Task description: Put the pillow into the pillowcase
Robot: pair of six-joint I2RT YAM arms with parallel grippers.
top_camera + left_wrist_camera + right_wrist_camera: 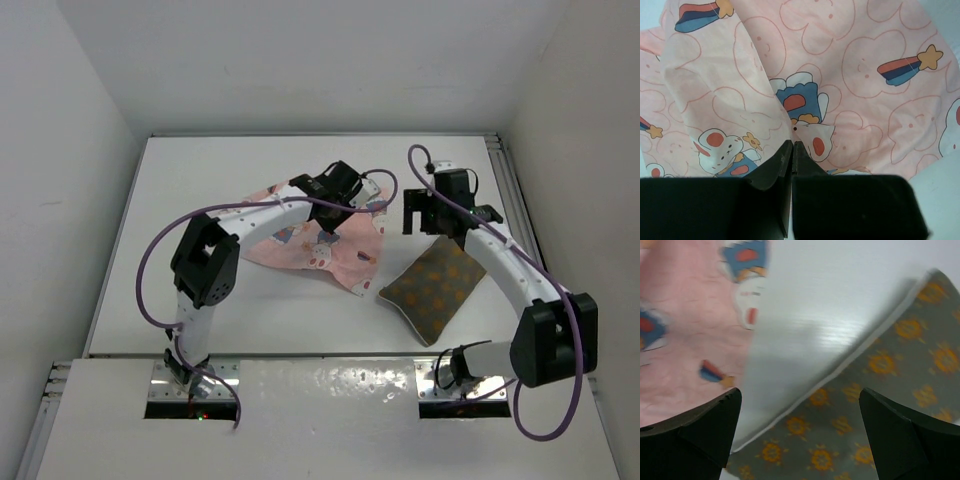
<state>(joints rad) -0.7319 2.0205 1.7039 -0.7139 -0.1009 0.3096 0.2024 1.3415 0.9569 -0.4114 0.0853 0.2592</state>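
Note:
The pink pillowcase (305, 240) with cartoon rabbits lies crumpled in the middle of the white table. My left gripper (334, 214) is over its far right part. In the left wrist view the pillowcase (855, 85) fills the frame. The left gripper (792, 145) has its jaws pressed together, and folds of the cloth run into the tips. The olive-brown pillow (435, 285) with orange dots lies flat to the right of the pillowcase. My right gripper (424, 222) is open and empty above the pillow's far corner. In the right wrist view the right gripper (797, 425) hangs over the pillow (880, 405) at its pale piped edge.
The white table (200, 200) is walled on the left, back and right. A metal rail (515, 200) runs along the right edge. A strip of bare table (830, 305) lies between the pillowcase (685, 350) and the pillow.

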